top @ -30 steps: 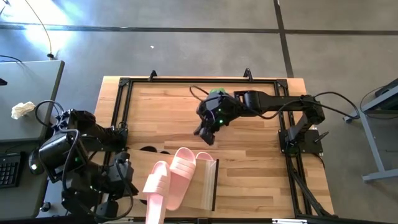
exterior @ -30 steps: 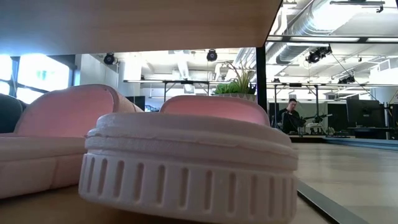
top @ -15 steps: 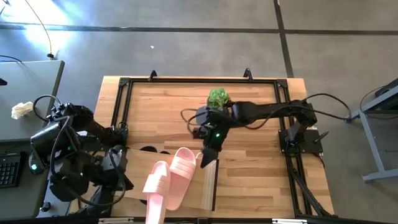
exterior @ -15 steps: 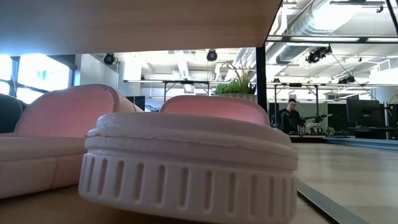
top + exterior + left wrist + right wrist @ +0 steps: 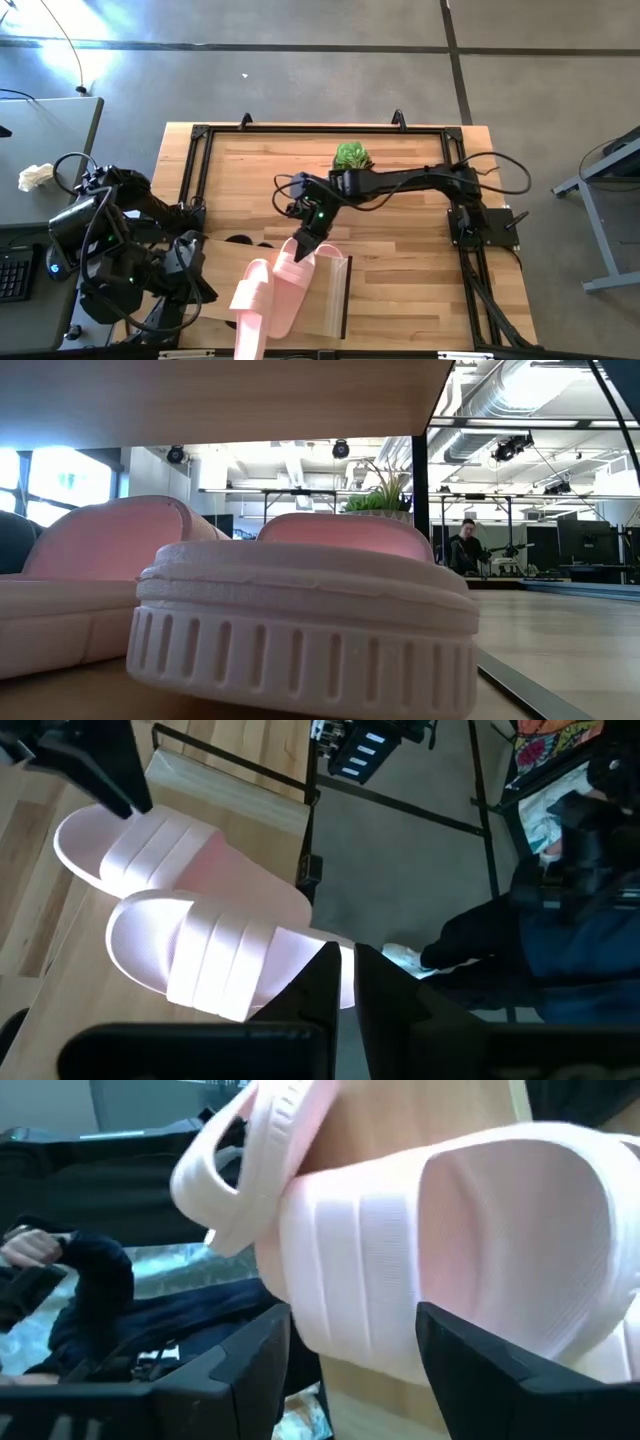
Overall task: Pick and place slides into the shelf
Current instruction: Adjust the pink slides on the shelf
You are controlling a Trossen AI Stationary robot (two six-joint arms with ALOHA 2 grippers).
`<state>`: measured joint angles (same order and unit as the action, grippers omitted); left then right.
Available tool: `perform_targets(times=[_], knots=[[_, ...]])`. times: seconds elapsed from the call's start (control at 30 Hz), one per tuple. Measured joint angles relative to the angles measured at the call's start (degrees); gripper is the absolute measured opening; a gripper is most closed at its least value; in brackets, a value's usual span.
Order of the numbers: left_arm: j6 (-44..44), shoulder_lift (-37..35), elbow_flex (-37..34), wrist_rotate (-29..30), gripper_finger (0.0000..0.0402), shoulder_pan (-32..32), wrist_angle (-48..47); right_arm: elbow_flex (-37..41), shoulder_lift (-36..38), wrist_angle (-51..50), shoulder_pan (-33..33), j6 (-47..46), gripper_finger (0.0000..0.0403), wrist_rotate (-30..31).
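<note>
Two light pink slides lie on top of the shelf (image 5: 335,300), low and centre in the high view, side by side with their long axes slanting from upper right down to lower left. The right pincer (image 5: 303,247) sits at the upper-right end of the nearer pink slide (image 5: 292,275), its arm stretched in from the right of the frame. In the right wrist view its two fingers (image 5: 470,1370) are spread, straddling the ribbed strap with nothing clenched yet. The other pink slide (image 5: 250,300) lies just lower left of the first, overhanging the shelf edge. The left pincer (image 5: 345,995), folded at the frame's lower left, looks closed and empty, though nearer to that second slide.
</note>
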<state>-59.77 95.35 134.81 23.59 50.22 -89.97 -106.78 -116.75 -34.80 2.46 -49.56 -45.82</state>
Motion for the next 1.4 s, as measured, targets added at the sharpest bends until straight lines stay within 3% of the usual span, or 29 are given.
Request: perform_targets(times=[0.87, 1.13, 1.4], knots=[[1.03, 0.04, -0.71, -0.63, 0.0021, 0.0, -0.05, 0.0, -1.58, -0.54, 2.25, 2.09, 0.0203, 2.32], [1.04, 0.04, -0.71, -0.63, 0.0021, 0.0, -0.05, 0.0, -2.39, -0.5, 3.47, 2.1, 0.0157, 2.37], [1.03, 0.04, -0.71, -0.44, 0.0021, 0.0, -0.05, 0.02, -2.49, -0.52, 2.7, 2.34, 0.0079, 0.8]])
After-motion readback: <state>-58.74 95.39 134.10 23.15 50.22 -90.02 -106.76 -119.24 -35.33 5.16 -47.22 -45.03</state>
